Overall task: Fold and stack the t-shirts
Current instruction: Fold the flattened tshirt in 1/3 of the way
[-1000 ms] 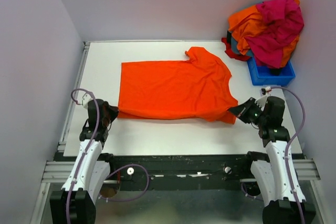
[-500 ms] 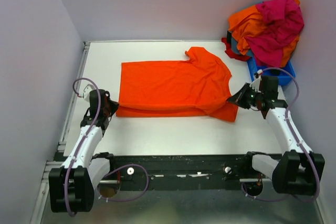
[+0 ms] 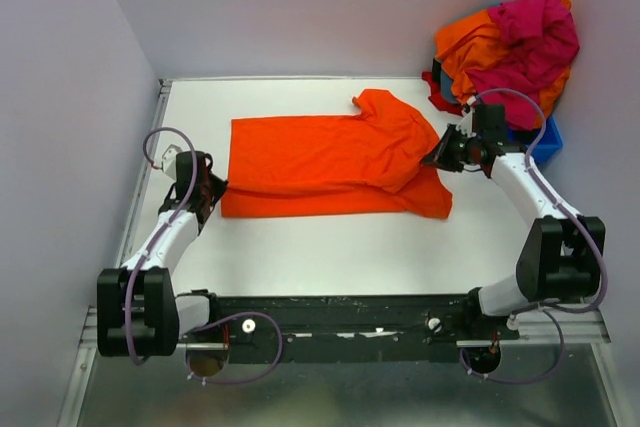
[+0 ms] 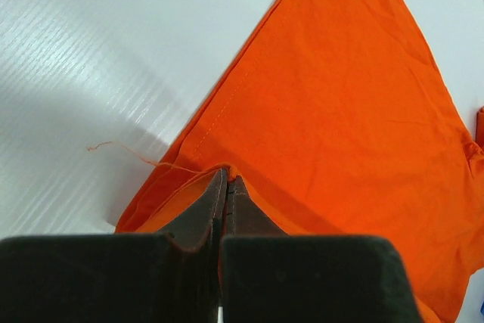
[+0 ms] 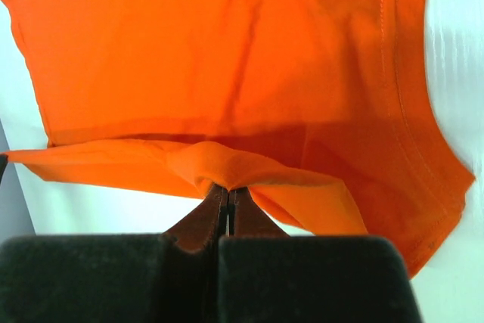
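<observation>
First fold in hand; nothing stacked yet.
The orange t-shirt (image 3: pixel 330 152) lies spread on the table (image 3: pixel 330 247); left tool (image 3: pixel 213 191) and right tool (image 3: pixel 433 159) each clamp a near-edge corner, raised slightly; other t-shirts (image 3: pixel 510 42) sit heaped, unfolded, on the blue bin (image 3: pixel 547 143).

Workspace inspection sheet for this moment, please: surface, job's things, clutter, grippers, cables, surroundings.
Surface: white table, no stains seen.
Job's things: orange t-shirt spread out, its near edge pinched up at both ends; heap of orange, pink and red t-shirts on the blue bin, far right.
Clutter: loose thread trailing from the shirt's hem.
Grippers: left gripper shut on the shirt's left end; right gripper shut on its right end.
Cables: purple cable looped at each wrist, off the cloth.
Surroundings: pale walls on three sides; metal frame at the near edge.
</observation>
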`<act>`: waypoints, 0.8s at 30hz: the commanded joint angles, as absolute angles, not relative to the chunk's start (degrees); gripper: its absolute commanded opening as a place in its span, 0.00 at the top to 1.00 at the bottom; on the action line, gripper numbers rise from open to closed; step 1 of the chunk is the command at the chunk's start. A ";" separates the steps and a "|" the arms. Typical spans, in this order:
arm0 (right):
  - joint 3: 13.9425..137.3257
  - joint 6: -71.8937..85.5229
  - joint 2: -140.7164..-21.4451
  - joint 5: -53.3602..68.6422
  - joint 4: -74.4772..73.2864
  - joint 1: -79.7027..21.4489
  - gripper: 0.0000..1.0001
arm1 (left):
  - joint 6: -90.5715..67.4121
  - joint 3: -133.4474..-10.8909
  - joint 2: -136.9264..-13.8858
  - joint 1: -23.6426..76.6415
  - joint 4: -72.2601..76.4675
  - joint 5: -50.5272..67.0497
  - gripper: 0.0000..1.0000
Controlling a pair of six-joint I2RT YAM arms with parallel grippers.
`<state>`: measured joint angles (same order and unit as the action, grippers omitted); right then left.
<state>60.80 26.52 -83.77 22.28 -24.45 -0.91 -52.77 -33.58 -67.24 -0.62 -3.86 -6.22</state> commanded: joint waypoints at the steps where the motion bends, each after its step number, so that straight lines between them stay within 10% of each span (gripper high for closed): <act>1: 65.82 24.26 -88.58 19.60 -26.63 -1.93 0.99 | -51.68 -37.70 -71.97 -0.53 -2.11 -8.26 1.00; 24: 82.26 19.95 -102.56 16.26 -34.36 -2.29 0.99 | -50.98 -42.71 -82.96 -0.18 1.49 -9.32 1.00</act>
